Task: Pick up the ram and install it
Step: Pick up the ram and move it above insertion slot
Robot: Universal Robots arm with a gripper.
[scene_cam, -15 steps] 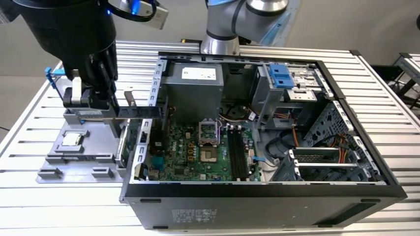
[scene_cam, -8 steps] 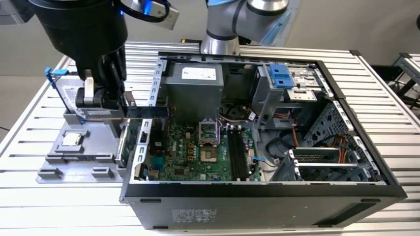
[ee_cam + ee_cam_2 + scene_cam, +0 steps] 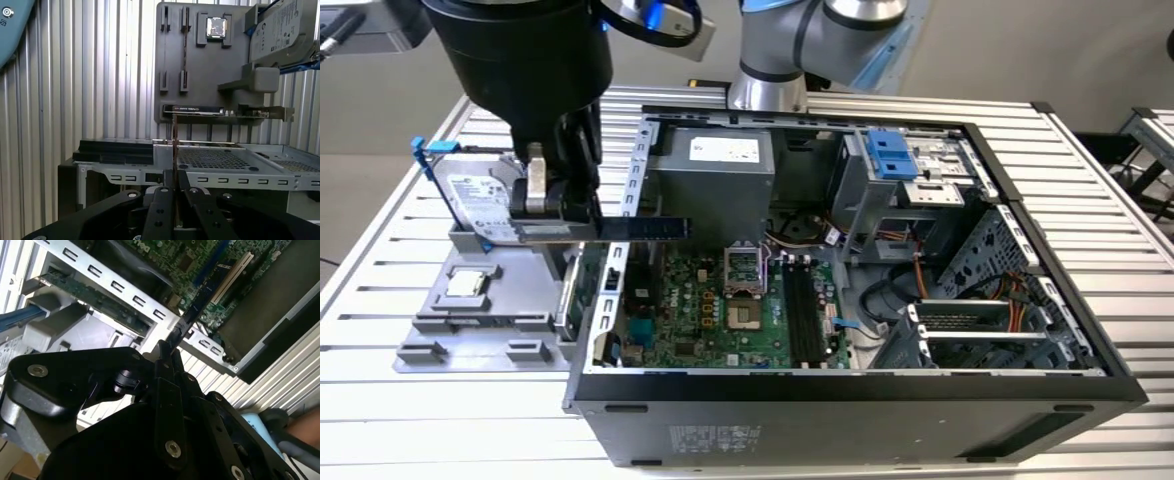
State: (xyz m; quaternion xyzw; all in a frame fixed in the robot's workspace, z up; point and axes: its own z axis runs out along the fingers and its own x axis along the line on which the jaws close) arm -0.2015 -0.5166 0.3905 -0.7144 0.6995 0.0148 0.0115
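In the exterior view the gripper [image 3: 580, 226] is clamped narrow on one end of the ram [image 3: 647, 228]. The stick lies level and juts across the computer case's [image 3: 854, 388] wall on the exterior view's left. It hangs in the air above the motherboard's [image 3: 707, 320] edge, well apart from the long black slots [image 3: 807, 312] near the board's middle.

That view shows much of the slatted table [image 3: 400, 425]. A grey fixture [image 3: 520, 262] sits beside the case and carries a hard drive with blue handles [image 3: 478, 200].

In the second wrist view the gripper [image 3: 167, 354] pinches the ram [image 3: 188, 317], which shows edge-on as a dark bar pointing over the green board [image 3: 200, 262].

In the first wrist view the gripper [image 3: 173, 184] holds the ram [image 3: 173, 145], a thin line rising past the case rim [image 3: 220, 176]. Beyond it is the fixture [image 3: 200, 65], seen face-on, with a small square chip [image 3: 216, 26] seated in it.
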